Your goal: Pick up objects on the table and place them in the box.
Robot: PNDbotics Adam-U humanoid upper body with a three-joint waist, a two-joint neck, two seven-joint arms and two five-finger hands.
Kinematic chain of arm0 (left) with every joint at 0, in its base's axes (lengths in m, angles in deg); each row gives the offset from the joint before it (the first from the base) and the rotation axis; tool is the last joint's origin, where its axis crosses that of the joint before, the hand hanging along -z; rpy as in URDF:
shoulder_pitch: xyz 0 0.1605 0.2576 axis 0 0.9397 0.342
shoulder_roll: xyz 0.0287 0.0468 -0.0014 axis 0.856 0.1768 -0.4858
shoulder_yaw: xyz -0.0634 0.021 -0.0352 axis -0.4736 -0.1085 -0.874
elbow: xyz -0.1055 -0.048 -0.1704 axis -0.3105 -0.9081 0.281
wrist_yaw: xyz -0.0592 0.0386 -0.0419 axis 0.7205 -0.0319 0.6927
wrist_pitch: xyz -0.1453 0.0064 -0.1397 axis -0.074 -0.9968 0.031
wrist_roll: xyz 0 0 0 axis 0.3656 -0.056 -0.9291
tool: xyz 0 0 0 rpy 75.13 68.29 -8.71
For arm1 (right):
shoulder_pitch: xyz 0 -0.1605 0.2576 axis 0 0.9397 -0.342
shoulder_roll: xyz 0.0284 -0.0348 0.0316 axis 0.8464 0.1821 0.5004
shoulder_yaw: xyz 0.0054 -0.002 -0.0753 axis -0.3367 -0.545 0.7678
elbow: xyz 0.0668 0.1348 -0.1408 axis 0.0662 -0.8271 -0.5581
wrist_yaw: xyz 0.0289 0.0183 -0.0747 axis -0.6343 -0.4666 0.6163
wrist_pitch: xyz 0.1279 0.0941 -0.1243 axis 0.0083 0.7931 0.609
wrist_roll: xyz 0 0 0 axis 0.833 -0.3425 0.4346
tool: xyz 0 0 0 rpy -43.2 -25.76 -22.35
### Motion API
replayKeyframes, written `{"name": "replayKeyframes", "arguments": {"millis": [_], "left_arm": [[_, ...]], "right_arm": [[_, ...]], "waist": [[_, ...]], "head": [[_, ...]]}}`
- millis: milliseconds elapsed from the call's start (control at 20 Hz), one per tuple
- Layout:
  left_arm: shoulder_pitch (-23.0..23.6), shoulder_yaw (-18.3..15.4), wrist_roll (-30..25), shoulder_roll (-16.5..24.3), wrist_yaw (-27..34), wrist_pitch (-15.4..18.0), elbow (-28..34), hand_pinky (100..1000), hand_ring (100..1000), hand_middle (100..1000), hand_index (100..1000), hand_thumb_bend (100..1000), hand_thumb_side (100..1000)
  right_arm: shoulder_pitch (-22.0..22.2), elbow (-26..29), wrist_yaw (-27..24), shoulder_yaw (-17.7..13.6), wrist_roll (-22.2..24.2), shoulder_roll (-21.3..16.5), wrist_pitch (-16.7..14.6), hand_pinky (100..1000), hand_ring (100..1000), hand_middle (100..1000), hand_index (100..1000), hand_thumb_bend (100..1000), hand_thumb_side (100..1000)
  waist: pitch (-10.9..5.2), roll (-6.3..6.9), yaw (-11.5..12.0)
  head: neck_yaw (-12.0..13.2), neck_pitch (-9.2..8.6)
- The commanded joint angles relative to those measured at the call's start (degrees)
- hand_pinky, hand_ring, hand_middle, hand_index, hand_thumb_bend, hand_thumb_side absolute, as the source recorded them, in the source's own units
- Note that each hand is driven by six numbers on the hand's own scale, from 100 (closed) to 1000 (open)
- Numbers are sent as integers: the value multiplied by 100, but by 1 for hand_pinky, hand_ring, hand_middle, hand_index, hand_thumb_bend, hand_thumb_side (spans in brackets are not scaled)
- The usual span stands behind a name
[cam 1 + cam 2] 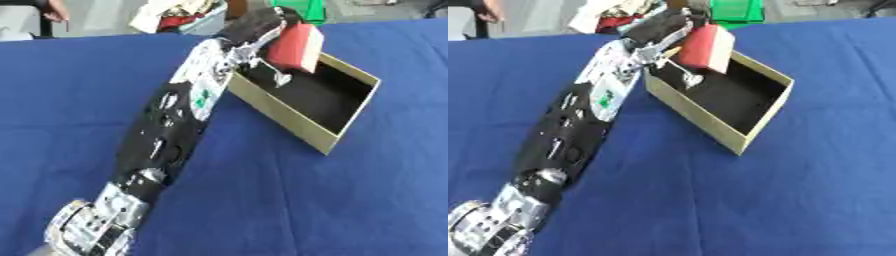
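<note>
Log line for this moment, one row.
left hand: shut on red block | block: above box far corner | box: open, dark inside | right hand: not in view

- The left hand point(254, 30) is showing black, with silver fingers point(282, 77).
- Behind the fingers, a white forearm panel is carrying a green mark.
- Farther back, black casing is giving way to silver joints.

Blue cloth-covered table point(350, 200) filling almost the whole view, lying askew, even bright light with soft shadows, pale floor point(105, 20) past the far edge, heap of white and red clutter point(171, 17) beyond it, green container point(737, 11) alongside
</note>
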Motion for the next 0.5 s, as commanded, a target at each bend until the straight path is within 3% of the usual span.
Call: {"name": "replayKeyframes", "arguments": {"millis": [50,150,250,350,400,500], "left_arm": [[-193,-41,398,30,-408,45,-4,548,619,639,773,100,100],[-229,-35,541,18,-636,67,-67,565,632,650,784,100,100],[-249,-31,603,6,-817,99,-152,612,684,695,825,175,100],[-255,-18,643,1,-1030,176,-215,687,753,759,859,325,246],[-252,-9,678,1,-1160,227,-231,735,784,791,885,453,369],[-238,-1,766,7,-1452,322,-250,778,819,831,913,636,497]], "right_arm": [[-84,95,-58,6,48,-51,2,791,782,779,808,100,930],[-98,95,-68,21,64,-32,1,791,782,779,808,100,940],[-112,95,-73,27,72,-23,-4,791,782,779,808,100,940],[-123,95,-78,29,74,-19,-10,791,782,779,808,100,940],[-121,95,-79,28,74,-19,-11,791,782,779,808,100,941],[-107,95,-70,16,67,-20,-2,792,782,779,808,100,941]], "waist": [[-90,-21,-39],[-69,-4,-77],[-58,7,-109],[-50,13,-130],[-48,15,-135],[-47,18,-135]], "head": [[43,-68],[61,-66],[72,-72],[73,-73],[72,-70],[64,-66]]}}
